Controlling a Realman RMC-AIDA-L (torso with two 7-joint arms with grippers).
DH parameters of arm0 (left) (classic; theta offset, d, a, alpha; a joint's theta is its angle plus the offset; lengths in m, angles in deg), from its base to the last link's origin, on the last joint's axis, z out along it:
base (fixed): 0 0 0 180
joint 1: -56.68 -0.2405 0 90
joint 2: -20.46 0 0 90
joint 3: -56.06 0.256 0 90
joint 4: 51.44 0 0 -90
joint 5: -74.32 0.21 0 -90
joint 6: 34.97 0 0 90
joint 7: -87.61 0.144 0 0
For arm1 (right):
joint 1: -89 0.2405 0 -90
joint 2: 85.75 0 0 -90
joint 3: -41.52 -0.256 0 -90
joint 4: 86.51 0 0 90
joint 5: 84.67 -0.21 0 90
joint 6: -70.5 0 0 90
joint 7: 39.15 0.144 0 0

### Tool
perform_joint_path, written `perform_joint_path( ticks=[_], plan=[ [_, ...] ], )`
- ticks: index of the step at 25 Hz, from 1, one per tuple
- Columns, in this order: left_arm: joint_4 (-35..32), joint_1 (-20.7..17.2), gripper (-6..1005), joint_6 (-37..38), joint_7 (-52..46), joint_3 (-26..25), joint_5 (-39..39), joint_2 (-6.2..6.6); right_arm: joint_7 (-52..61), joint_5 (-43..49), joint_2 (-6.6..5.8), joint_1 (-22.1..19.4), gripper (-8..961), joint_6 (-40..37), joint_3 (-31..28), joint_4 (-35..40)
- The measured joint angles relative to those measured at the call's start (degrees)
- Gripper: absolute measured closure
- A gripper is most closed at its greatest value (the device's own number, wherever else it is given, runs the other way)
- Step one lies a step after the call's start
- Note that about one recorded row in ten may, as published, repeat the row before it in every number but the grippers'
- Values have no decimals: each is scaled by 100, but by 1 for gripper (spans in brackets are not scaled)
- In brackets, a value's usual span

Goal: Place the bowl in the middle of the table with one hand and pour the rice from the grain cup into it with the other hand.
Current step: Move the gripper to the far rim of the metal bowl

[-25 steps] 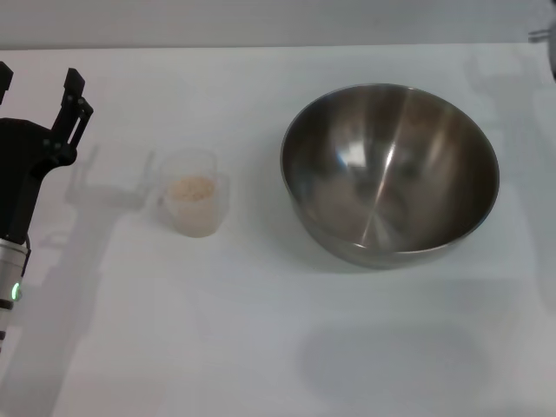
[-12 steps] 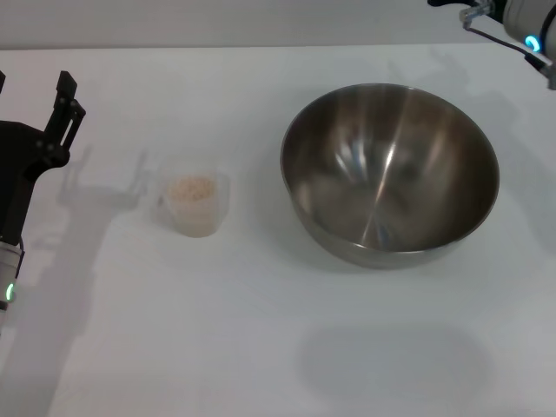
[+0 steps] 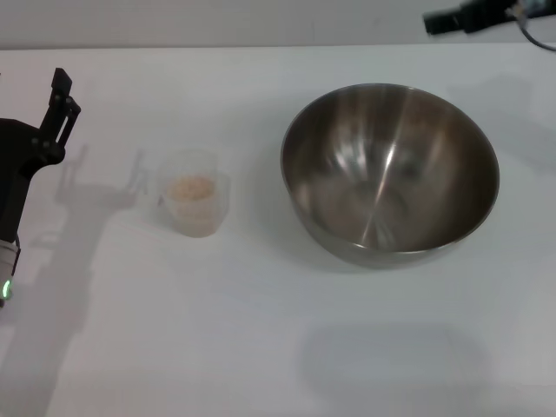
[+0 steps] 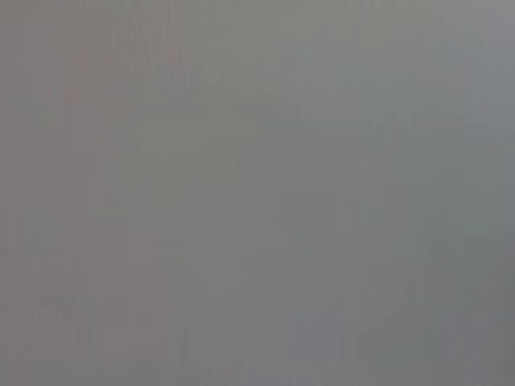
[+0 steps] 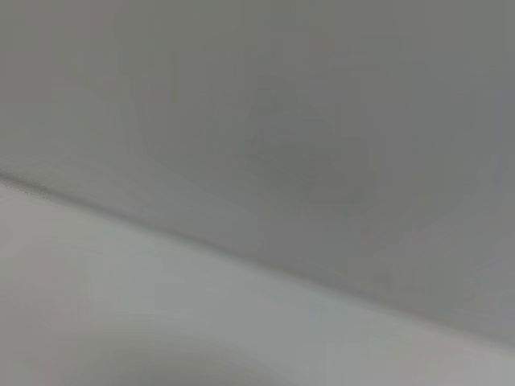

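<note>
The steel bowl (image 3: 389, 174) stands upright on the white table (image 3: 261, 347), right of centre. The clear grain cup (image 3: 193, 204) stands to its left, with rice (image 3: 191, 188) inside. My left gripper (image 3: 28, 91) hangs at the left edge, well left of the cup. One black finger (image 3: 61, 104) shows, set wide of the palm; the other is cut off by the edge. My right gripper (image 3: 456, 19) shows as a black part at the top right, beyond the bowl's far rim and apart from it. The left wrist view is blank grey; the right one shows the table's edge against the grey wall.
The table's far edge (image 3: 261, 47) meets a grey wall. White tabletop lies in front of the bowl and cup.
My left gripper has drifted left, so its second finger has left the picture. My right arm has come in at the top right and moved left behind the bowl. Bowl and cup have not moved.
</note>
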Motion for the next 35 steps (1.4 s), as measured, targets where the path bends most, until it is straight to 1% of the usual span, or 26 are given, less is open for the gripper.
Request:
perform_joint_path(
  ticks=[2, 3, 4, 8, 14, 23, 28, 35],
  plan=[
    [0, 10, 212, 0, 8, -1, 0, 0, -23, 115, -93, 266, 246, 440, -311, -349],
    [0, 17, 212, 0, 22, -4, 0, 0, -50, 167, -223, 463, 247, 680, -427, -746],
    [0, 17, 213, 0, 22, -4, 0, 0, -50, 167, -223, 463, 248, 680, -427, -746],
    [-19, 37, 216, -3, 30, -87, -2, 4, -142, 181, -379, 667, 252, 837, -417, -1372],
    [-59, 72, 220, -9, 10, -138, -2, 2, -267, 306, -394, 800, 259, 897, -388, -1769],
    [-71, 96, 226, -10, 25, -143, -2, 0, -579, 459, -370, 1072, 268, 734, -394, -2622],
    [-75, 97, 230, -10, 13, -143, -2, 0, -682, 462, -358, 1124, 273, 628, -402, -2901],
    [-96, 95, 235, -9, 9, -143, -2, -4, -740, 470, -350, 1111, 280, 574, -408, -2964]
  ],
)
